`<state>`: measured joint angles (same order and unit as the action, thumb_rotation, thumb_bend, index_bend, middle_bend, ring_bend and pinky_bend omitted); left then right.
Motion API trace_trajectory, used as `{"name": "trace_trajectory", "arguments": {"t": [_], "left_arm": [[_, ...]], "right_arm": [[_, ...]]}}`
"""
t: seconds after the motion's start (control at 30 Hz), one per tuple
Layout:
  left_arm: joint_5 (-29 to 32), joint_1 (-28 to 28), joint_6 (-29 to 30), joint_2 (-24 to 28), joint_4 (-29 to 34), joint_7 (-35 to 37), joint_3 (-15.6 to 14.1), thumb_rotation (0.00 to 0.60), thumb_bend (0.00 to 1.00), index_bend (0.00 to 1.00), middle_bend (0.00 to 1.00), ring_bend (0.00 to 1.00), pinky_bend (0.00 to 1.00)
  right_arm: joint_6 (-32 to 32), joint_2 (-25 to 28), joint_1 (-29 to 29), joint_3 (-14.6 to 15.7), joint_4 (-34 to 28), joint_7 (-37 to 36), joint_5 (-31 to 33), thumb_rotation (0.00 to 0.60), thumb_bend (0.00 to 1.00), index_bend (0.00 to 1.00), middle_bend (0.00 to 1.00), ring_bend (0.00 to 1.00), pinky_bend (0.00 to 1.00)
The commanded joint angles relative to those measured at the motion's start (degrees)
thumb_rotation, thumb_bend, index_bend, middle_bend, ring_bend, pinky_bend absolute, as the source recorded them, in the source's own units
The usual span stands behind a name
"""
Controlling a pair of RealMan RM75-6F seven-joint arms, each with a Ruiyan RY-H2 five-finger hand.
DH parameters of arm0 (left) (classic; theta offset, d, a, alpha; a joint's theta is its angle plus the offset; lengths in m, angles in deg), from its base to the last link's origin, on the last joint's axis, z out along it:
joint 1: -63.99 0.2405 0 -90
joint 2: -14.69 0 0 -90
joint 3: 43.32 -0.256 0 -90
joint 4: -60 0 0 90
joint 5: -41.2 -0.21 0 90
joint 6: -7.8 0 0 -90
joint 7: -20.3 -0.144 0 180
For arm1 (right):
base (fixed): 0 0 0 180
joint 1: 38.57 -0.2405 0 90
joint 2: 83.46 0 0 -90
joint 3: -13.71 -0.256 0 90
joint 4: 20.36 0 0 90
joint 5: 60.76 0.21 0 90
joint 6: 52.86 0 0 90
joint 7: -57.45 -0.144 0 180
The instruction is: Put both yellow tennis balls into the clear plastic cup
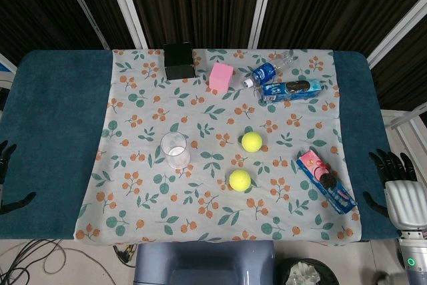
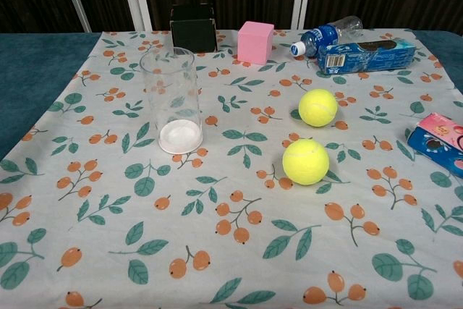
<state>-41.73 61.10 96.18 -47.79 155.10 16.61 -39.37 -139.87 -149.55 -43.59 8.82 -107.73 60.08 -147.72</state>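
Two yellow tennis balls lie on the floral cloth: the far ball (image 1: 251, 141) (image 2: 317, 107) and the near ball (image 1: 239, 179) (image 2: 305, 161). The clear plastic cup (image 1: 175, 150) (image 2: 172, 99) stands upright and empty, left of both balls. My right hand (image 1: 395, 179) hangs off the table's right edge, fingers spread, holding nothing. My left hand (image 1: 8, 177) shows only as dark fingers at the left edge of the head view, apart and empty. Neither hand appears in the chest view.
A black box (image 1: 179, 61), a pink cube (image 1: 221, 76), a lying water bottle (image 1: 265, 72) and a blue biscuit pack (image 1: 291, 89) line the back. Another biscuit pack (image 1: 326, 181) lies at the right. The blue tablecloth (image 1: 53, 138) flanks the floral cloth.
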Motion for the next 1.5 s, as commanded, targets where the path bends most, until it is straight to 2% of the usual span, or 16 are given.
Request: {"name": "trace_trajectory", "arguments": {"t": [0.03, 0.23, 0.4, 0.83, 1.0, 1.23, 1.5], "left_arm": [[0.0, 0.1, 0.0, 0.0, 0.0, 0.0, 0.0, 0.6, 0.03, 0.06, 0.0, 0.0, 0.03], [0.2, 0.1, -0.1, 0.1, 0.4, -0.9, -0.1, 0.6, 0.03, 0.06, 0.0, 0.0, 0.03], [-0.1, 0.4, 0.3, 0.2, 0.8, -0.9, -0.2, 0.6, 0.03, 0.06, 0.0, 0.0, 0.03], [0.8, 0.7, 0.6, 1.0, 1.1, 0.4, 0.3, 0.6, 0.03, 0.05, 0.0, 0.0, 0.03], [0.7, 0.9, 0.8, 1.2, 1.1, 0.8, 0.3, 0.6, 0.03, 0.05, 0.0, 0.0, 0.03], [0.9, 0.7, 0.1, 1.0, 1.3, -0.2, 0.2, 0.6, 0.03, 0.05, 0.0, 0.0, 0.03], [1.3, 0.6, -0.6, 0.9, 1.8, -1.0, 0.0, 0.6, 0.03, 0.05, 0.0, 0.0, 0.03]], "right_arm": [[-0.1, 0.0, 0.0, 0.0, -0.1, 0.0, -0.1, 0.6, 0.33, 0.12, 0.11, 0.09, 0.0], [0.2, 0.1, 0.1, -0.2, -0.4, -0.4, 0.6, 0.6, 0.33, 0.12, 0.1, 0.09, 0.0], [1.8, 1.4, 0.1, 0.5, -2.6, -4.5, 1.0, 0.6, 0.33, 0.12, 0.1, 0.09, 0.0], [6.3, 3.6, -1.1, 2.1, -4.9, -8.7, 0.4, 0.6, 0.33, 0.12, 0.1, 0.09, 0.0], [11.1, 6.4, -3.8, 2.4, -6.4, -10.0, -0.4, 0.6, 0.33, 0.12, 0.09, 0.09, 0.0], [18.1, 10.2, -9.2, 1.0, -12.6, -12.1, -0.9, 0.6, 0.31, 0.12, 0.09, 0.08, 0.0], [23.7, 7.0, -14.3, 0.5, -17.1, -8.8, -2.7, 0.6, 0.3, 0.12, 0.09, 0.07, 0.0]]}}
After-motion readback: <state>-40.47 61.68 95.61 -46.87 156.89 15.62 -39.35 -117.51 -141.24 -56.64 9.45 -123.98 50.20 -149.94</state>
